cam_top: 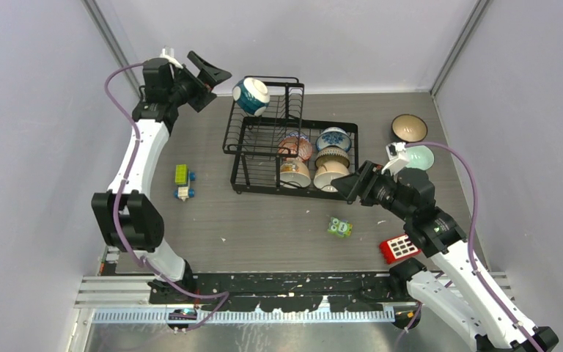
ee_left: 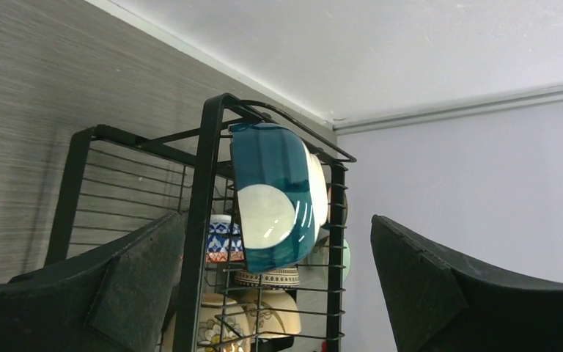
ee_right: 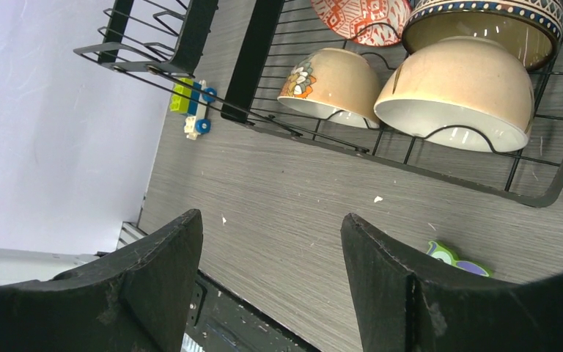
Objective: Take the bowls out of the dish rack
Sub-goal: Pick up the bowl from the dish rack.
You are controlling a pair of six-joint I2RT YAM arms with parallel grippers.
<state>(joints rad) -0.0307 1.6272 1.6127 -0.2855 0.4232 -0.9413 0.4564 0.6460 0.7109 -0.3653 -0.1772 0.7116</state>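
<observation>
The top camera is looking down over the whole table (cam_top: 264, 227) from behind the arms (cam_top: 143, 147). The left wrist camera is looking past the left gripper (ee_left: 276, 220) at the dish rack (ee_left: 207, 183) close ahead (seemingly from below); the right one is sharing that rack, just beyond the right gripper (ee_right: 271, 216).

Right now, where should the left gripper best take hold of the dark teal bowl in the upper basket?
Probably its near left rim, from the side: the teal bowl lies tilted upside down in the dish rack, so one finger fits inside, one outside. The left gripper is open.
</observation>
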